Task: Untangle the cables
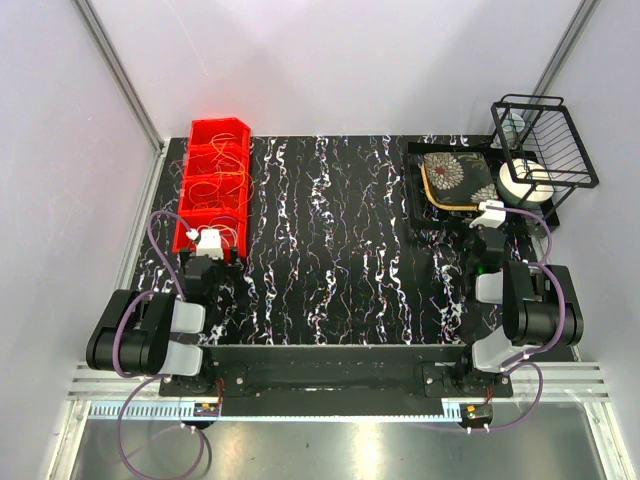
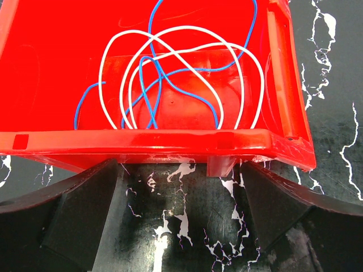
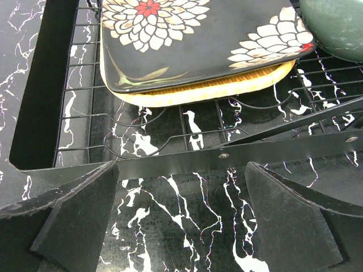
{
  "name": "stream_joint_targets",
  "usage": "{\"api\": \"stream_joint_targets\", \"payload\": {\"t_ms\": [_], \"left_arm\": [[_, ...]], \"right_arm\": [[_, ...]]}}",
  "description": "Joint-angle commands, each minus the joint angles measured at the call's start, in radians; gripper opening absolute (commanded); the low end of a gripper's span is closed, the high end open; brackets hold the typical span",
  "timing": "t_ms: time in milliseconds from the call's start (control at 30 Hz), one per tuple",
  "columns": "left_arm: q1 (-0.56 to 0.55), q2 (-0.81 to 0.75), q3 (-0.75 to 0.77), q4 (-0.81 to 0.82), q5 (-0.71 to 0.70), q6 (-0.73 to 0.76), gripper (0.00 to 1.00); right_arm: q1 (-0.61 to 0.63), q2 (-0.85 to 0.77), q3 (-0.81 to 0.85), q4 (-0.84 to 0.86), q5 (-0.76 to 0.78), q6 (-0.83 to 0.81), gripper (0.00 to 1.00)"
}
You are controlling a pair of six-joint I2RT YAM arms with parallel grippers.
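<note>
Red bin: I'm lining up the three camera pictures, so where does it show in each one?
Top external: the red bin sits at the far left of the black marbled tabletop.
Left wrist: the bin fills the upper half, with white and blue cables inside it.
Right wrist: not in view.
Shared landmark: the marbled tabletop, visible in all three.

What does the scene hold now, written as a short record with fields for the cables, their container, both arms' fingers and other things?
cables: white and blue loops, tangled, inside the red bin
red bin: at the table's left side
left fingers: open, empty, just before the bin's near wall
right fingers: open, empty, before the black rack
flowered plate: lying flat in the rack
</note>
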Motion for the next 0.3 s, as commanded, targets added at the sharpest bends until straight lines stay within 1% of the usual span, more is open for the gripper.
{"api": "stream_joint_targets", "payload": {"t_ms": [0, 133, 200, 267], "left_arm": [[0.012, -0.013, 0.115, 0.215, 0.005, -0.021, 0.99], [0.013, -0.012, 0.118, 0.212, 0.008, -0.021, 0.99], [0.035, -0.012, 0.129, 0.186, 0.053, -0.028, 0.99], [0.036, -0.010, 0.127, 0.192, 0.057, -0.028, 0.99]], "right_arm": [[0.001, -0.001, 0.031, 0.057, -0.007, 0.007, 1.00], [-0.001, -0.001, 0.031, 0.057, -0.008, 0.006, 1.00], [0.001, -0.003, 0.031, 0.057, -0.008, 0.006, 1.00], [0.001, -0.003, 0.031, 0.057, -0.008, 0.006, 1.00]]}}
